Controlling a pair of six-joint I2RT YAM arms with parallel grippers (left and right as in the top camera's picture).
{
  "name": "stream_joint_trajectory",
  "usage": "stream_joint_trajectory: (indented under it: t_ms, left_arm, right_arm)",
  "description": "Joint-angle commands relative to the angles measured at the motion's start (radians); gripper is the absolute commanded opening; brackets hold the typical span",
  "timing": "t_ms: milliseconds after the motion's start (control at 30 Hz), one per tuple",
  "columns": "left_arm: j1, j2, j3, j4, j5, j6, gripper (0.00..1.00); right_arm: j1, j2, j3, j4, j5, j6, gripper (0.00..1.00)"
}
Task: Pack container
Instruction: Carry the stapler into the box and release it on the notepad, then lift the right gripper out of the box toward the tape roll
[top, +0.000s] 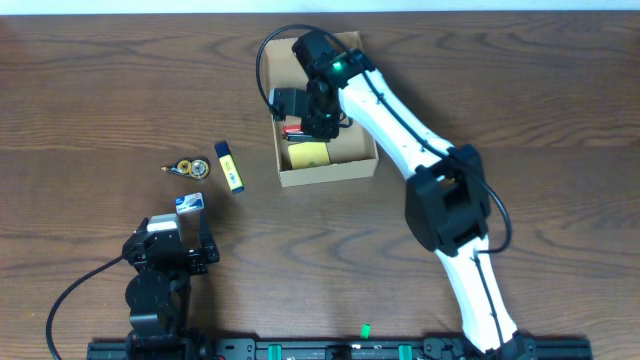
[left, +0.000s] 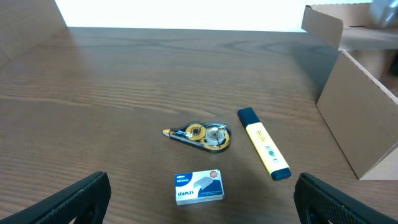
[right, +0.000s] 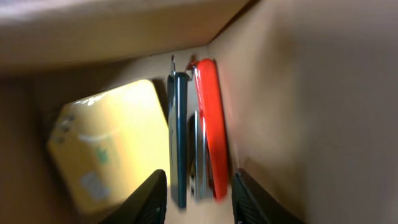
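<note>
Cardboard container (top: 330, 175) sits toward twelve o'clock; inside, right gripper (right: 199, 180) hovers part open above a red tool (right: 208, 124), holding nothing. It should rise straight, sparing the yellow pad (right: 106, 143). Left gripper (left: 202, 179) rests spread.

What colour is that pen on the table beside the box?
The pen is yellow with dark blue ends; left wrist view shows it best.

The small blue-and-white box (left: 199, 186) bears the printed word "STAPLES".
</note>
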Motion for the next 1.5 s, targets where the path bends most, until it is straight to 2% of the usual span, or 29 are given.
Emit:
stream_joint_trajectory:
  t_ms: [0,133,333,500,667,933,1200,1467]
  left_arm:
    - [0.003,-0.005,-0.016,-0.022,0.018,-0.003,0.95]
    - [0.003,-0.005,-0.016,-0.021,0.018,-0.003,0.95]
    - [0.003,-0.005,-0.016,-0.022,0.018,-0.003,0.95]
    - [0.003,-0.005,-0.016,-0.022,0.018,-0.003,0.95]
    - [0.003,-0.005,-0.016,-0.022,0.018,-0.003,0.95]
    - [0.003,-0.005,-0.016,-0.022,0.018,-0.003,0.95]
    - [0.003,-0.005,-0.016,-0.022,0.018,-0.003,0.95]
    - [0.003,-0.005,-0.016,-0.022,0.018,-0.003,0.95]
  right_arm:
    - [0.018,-0.117,0.024,-0.029,0.032,0.061,0.37]
    - [0.010,-0.177,0.024,-0.108,0.064,0.156,0.34]
    - [-0.018,-0.241,0.023,-0.227,0.102,0.450,0.40]
    - [-0.085,-0.253,0.018,-0.354,0.102,0.647,0.39]
    - [-0.167,-0.253,-0.045,-0.360,0.102,0.790,0.40]
    - [-0.183,-0.253,-0.195,-0.257,0.090,0.917,0.41]
    - [-0.143,-0.253,-0.232,-0.195,0.066,0.941,0.41]
    - [-0.130,-0.252,-0.312,-0.131,0.128,1.022,0.23]
